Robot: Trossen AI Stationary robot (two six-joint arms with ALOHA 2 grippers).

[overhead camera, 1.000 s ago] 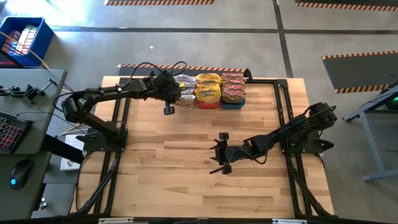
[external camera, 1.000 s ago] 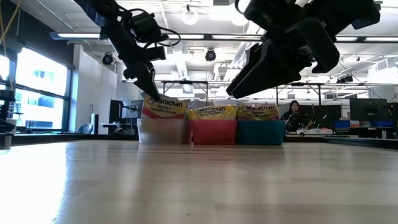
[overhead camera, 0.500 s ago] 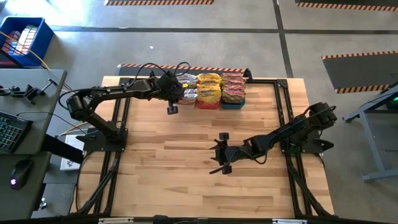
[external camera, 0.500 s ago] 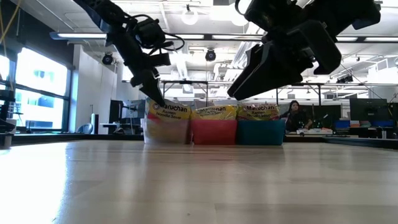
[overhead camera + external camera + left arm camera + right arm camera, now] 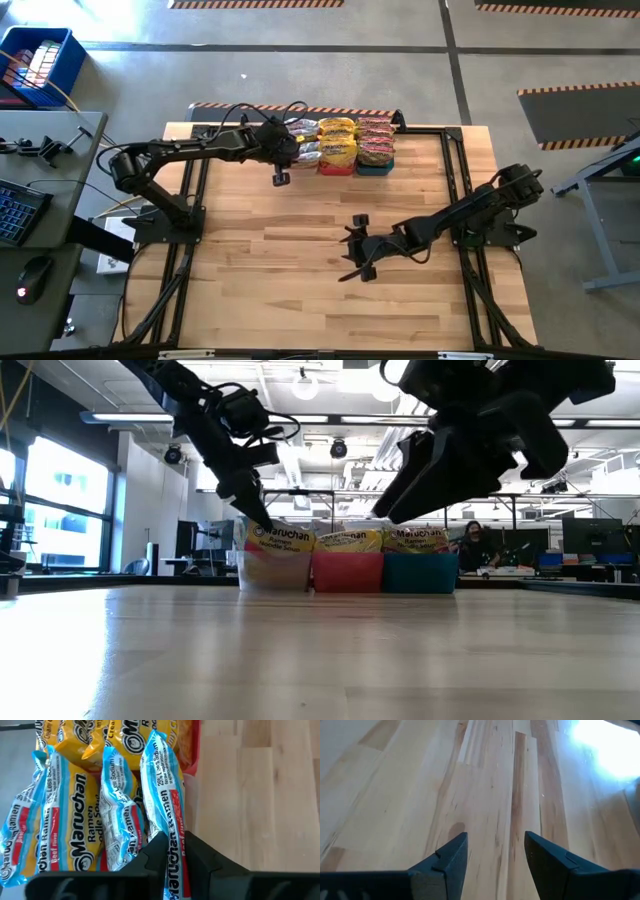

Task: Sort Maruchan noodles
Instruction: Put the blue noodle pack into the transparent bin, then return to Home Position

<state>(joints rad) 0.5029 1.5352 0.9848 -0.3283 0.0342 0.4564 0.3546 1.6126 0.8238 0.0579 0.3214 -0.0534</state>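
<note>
Change since a second ago: the left gripper [image 5: 292, 152] has moved right along the far edge of the table [image 5: 300, 290], and the clear bin [image 5: 272, 571] with it, so that bin now sits against the red bin [image 5: 348, 572]; the right arm has not shifted.
Clear bin: leftmost of three at the far edge, packed with upright silvery-white Maruchan beef ramen packets [image 5: 75, 825].
Red bin: middle, holding yellow-orange Maruchan packets [image 5: 338, 140].
Teal bin [image 5: 418, 572]: rightmost, touching the red bin, holding reddish-pink packets [image 5: 374, 139].
Left arm: stretched from the left side across to the clear bin, wrist tipped down over the packets.
Left gripper state: fingers [image 5: 150, 860] close together, pinching the edge of one silvery-white packet [image 5: 165, 795] standing in the clear bin.
Right arm: reaches in from the right, low over the middle of the table.
Right gripper [image 5: 495, 855] state: fingers [image 5: 447, 857] apart, holding nothing, bare wood beneath them.
</note>
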